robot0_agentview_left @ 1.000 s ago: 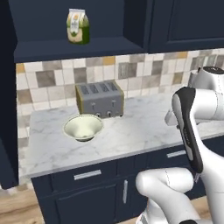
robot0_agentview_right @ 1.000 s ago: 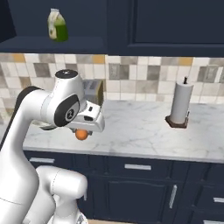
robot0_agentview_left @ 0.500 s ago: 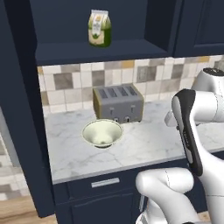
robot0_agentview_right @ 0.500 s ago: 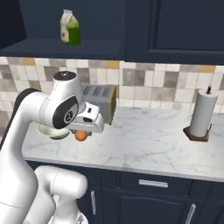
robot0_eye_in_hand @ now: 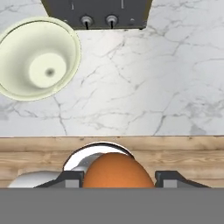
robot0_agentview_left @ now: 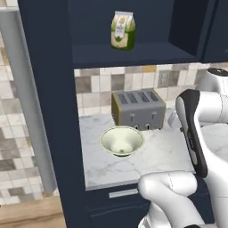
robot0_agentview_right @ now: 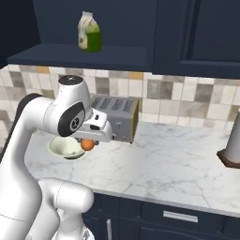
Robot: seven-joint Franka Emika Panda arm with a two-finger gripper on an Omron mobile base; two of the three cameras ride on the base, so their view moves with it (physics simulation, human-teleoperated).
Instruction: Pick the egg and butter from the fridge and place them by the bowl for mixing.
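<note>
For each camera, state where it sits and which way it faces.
Left base view: behind-left of the arm, facing the bowl and toaster; forearm at right.
Right base view: behind-right, facing the same counter; gripper holding the egg.
Hand view: looking down over the egg.
All share bowl and toaster.

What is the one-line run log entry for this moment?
gripper: shut on orange-brown oval egg | pale cream-green round bowl: empty, beside grey toaster | egg: not yet placed
</note>
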